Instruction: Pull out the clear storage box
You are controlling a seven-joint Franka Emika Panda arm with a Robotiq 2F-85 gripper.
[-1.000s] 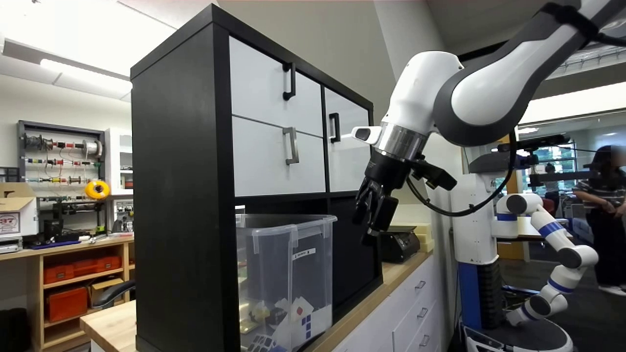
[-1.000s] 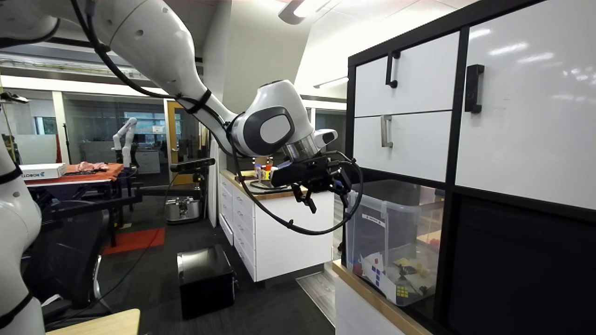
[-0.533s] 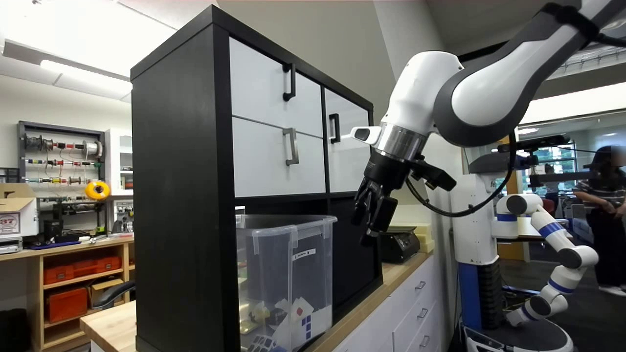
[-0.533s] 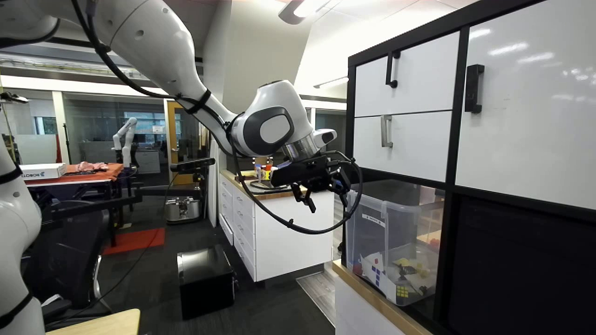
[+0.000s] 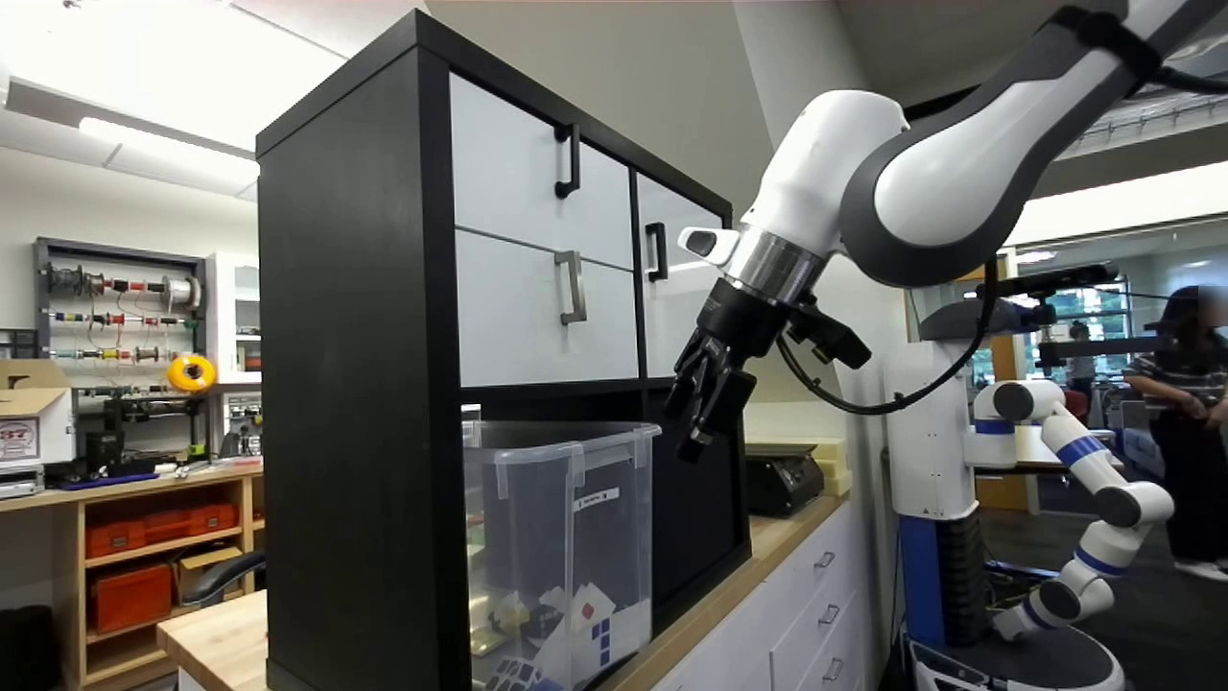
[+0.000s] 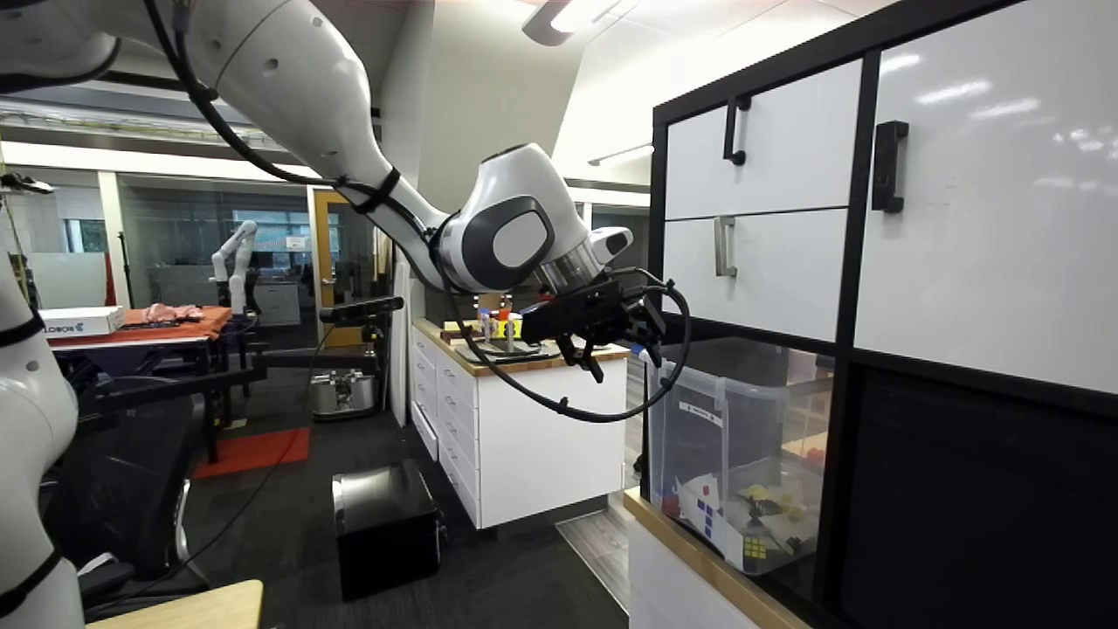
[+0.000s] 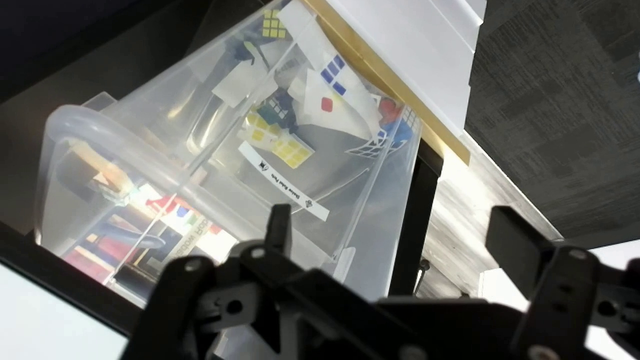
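Clear storage box (image 5: 609,547) stands upright in the end lower cube of the cabinet (image 5: 345,384), under the lower white drawer (image 5: 513,317); not pulled out yet; jaws wide apart, nothing held, set in front of the cabinet & roughly level w/ the box rim (image 7: 150,159); no contact that I can see, tho exact depth is unclear; prob. the approach, grasp & pull to come.

Risks: in wrist view the gap isn't squared up w/ the rim; one jaw shows by the end of the label (image 7: 281,181), the other out past the cabinet post (image 7: 419,215); going straight in could hit that post or miss the rim; little headroom above the rim, so a jaw inside may knock the drawer; looped cable (image 6: 603,418) hangs near the box & might snag; corner-only grip = twisting pull, box likely jams vs. cube walls; slick-looking plastic may slip if barely pinched; over-long pull: tabletop (image 5: 710,611) strip in front is narrow, so box could tip off & take its loose contents (image 7: 320,115) along.
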